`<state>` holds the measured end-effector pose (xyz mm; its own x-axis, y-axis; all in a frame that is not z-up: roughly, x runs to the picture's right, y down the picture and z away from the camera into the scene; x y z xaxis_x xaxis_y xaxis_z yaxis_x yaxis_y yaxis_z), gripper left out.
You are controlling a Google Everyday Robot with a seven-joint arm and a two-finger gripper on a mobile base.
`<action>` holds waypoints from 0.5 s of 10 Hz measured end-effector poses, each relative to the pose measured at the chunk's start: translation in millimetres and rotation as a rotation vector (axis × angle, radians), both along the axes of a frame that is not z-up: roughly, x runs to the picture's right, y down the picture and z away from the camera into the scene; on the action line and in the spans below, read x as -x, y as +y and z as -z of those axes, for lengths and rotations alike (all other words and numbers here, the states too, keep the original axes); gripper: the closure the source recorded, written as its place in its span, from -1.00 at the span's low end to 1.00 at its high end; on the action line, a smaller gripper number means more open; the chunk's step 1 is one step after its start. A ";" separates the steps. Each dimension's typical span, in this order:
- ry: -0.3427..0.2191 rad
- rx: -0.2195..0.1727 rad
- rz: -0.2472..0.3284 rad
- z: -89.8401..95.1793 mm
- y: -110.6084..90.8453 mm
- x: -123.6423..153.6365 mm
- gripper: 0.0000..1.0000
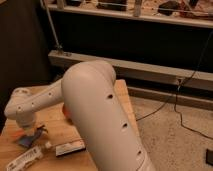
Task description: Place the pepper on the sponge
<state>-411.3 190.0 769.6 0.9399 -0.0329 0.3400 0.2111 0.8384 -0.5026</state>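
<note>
You get dim, warm indoor light, brightest on the white arm [100, 110] and the wooden table [54, 122], with no hard glare on either. The back wall [125, 42] goes near black. The gripper [34, 132] sits lower left in the arm's shade (soft shadow on the tabletop there). The floor [170, 135] reads evenly lit.

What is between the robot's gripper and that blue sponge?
Nothing that the camera view shows: the gripper hangs close over the sponge, near the left edge of the wooden table.
</note>
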 end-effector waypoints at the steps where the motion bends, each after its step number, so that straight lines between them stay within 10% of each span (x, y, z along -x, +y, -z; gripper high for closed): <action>1: -0.001 -0.001 0.005 -0.8 0.5 1.2 -0.59; 5: 0.003 0.040 0.026 -5.8 15.3 1.5 -0.60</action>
<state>-412.8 205.3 775.3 0.9398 -0.0441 0.3389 0.2314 0.8119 -0.5360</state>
